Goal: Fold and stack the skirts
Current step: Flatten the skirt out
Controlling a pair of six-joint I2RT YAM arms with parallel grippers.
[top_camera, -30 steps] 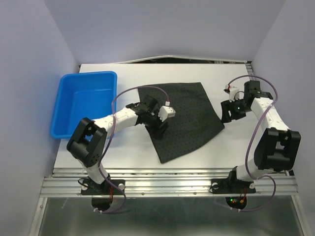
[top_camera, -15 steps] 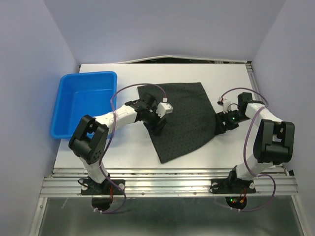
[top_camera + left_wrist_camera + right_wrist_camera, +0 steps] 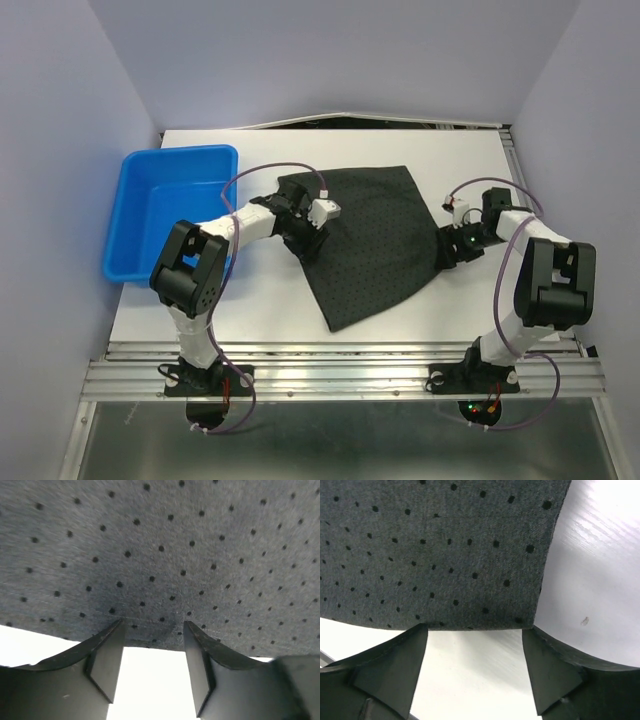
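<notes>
One dark charcoal skirt point(image 3: 372, 240) with fine dots lies spread flat in the middle of the white table. My left gripper point(image 3: 306, 241) sits low at the skirt's left edge. In the left wrist view it point(image 3: 152, 630) stands open, fingertips point(image 3: 114, 630) touching the hem of the skirt point(image 3: 165, 545), with bare table between the fingers. My right gripper point(image 3: 448, 250) is at the skirt's right corner. The right wrist view shows it point(image 3: 475, 630) open wide, the cloth edge point(image 3: 445, 555) lying just at its fingertips point(image 3: 420, 632), nothing between them.
A blue tub point(image 3: 180, 153) stands at the table's left side, nothing visible in it. Purple walls close in on left, right and back. The metal rail point(image 3: 340, 375) with both arm bases runs along the near edge.
The left gripper slid back and left along the skirt's left edge, its jaws narrowing a little. The right gripper dropped toward the skirt's right corner and opened wider.
</notes>
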